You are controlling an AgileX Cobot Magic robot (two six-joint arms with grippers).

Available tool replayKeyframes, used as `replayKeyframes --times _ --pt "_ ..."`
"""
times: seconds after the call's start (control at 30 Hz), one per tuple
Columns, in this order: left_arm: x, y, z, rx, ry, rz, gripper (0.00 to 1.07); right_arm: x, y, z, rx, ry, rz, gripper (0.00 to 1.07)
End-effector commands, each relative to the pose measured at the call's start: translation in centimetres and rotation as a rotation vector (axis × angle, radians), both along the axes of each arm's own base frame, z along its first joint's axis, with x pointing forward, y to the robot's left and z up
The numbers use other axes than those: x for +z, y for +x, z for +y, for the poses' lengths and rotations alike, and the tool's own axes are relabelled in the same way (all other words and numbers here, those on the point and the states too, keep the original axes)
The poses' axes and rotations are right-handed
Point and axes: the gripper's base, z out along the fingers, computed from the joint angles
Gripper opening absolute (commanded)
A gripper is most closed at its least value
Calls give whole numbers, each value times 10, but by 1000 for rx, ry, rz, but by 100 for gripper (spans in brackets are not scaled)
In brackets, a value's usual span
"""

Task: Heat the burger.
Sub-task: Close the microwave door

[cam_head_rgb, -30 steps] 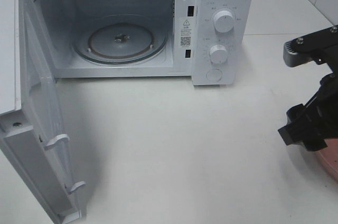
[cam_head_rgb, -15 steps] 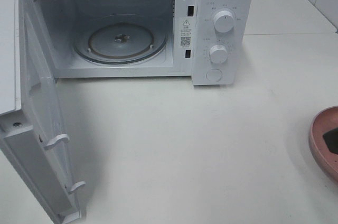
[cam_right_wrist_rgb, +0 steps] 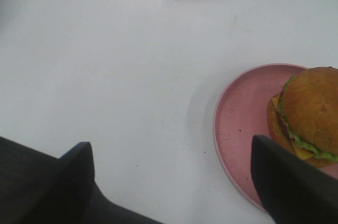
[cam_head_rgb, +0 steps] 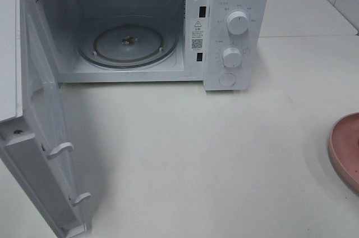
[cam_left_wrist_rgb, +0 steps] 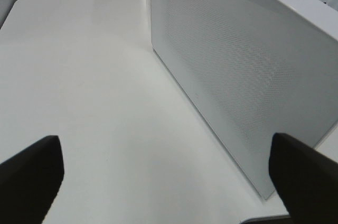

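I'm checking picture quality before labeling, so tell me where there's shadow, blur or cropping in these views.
Exterior high view: soft even light, faint shadow beside the microwave door, pink plate cut off at the frame edge. Left wrist view: door mesh sharp, near jaws dark and blurred. Right wrist view: burger slightly soft and cropped.

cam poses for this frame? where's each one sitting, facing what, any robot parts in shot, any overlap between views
Exterior high: mounted high, looks down at open microwave and table; no arm shows.
Left wrist: faces the microwave door; wide-apart left gripper fingertips show.
Right wrist: looks down at burger on pink plate; open right gripper shows.
Shared: exterior and right wrist both catch the plate.
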Motion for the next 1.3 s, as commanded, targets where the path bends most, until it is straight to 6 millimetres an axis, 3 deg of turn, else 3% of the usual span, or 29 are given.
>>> replayKeyframes --times 0.03,0.2,0.73,1.3 --pt "1 -2 0 8 -8 -31 98 -6 -6 -5 -12 -10 -27 76" --pt "1 -2 0 8 -8 -31 98 -17 -18 -16 -92 -8 -90 76" --pt "1 -2 0 8 -8 -31 98 -14 -61 -32 -306 83 -329 76" --pt "1 0 0 8 -9 -16 98 -14 -65 -33 -333 88 -353 76"
